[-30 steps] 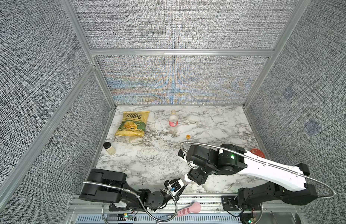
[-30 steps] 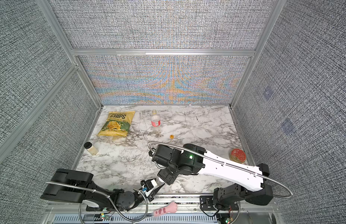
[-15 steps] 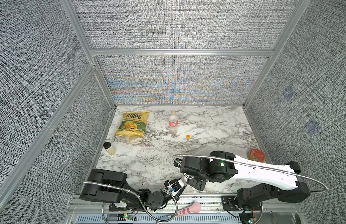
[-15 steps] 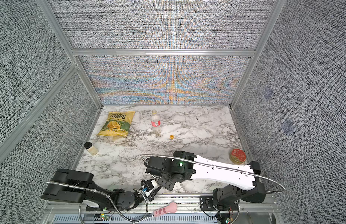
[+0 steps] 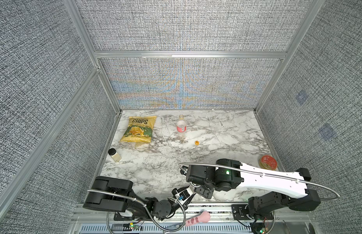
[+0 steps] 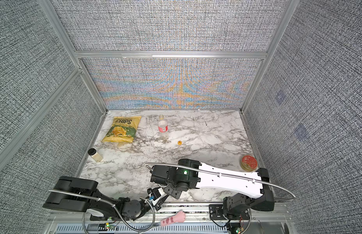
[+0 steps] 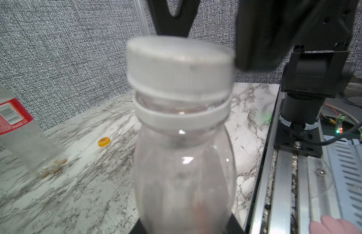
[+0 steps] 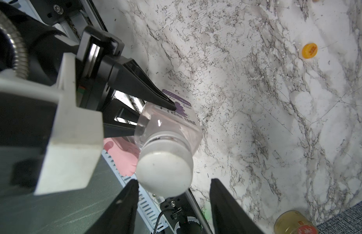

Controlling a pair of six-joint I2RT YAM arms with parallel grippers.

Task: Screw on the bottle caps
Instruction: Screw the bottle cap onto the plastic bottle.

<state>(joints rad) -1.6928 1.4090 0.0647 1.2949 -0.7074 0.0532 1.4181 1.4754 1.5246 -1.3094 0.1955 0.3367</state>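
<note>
My left gripper [image 7: 185, 227] is shut on the short pink-tinted bottle [image 7: 184, 172] and holds it at the table's front edge. The white cap [image 7: 180, 66] sits on its neck, with a strip of clear neck showing above the white ring. My right gripper [image 8: 173, 181] is open, its fingers [image 8: 222, 202] standing either side of the white cap [image 8: 165, 172]; a gap shows on one side. The tall bottle [image 5: 181, 128] with the red label stands uncapped at the back. The orange cap [image 5: 197, 142] lies on the marble beside it.
A yellow chips bag [image 5: 139, 129] lies at the back left. A small black-lidded jar [image 5: 114, 155] lies near the left wall. A red tin [image 5: 268, 161] sits by the right wall. A pink paw-shaped thing [image 5: 198, 217] rests beyond the front rail.
My right arm has swung forward and left, down to the held bottle, and its jaws have narrowed a little around the white cap. The left arm has stayed still.
</note>
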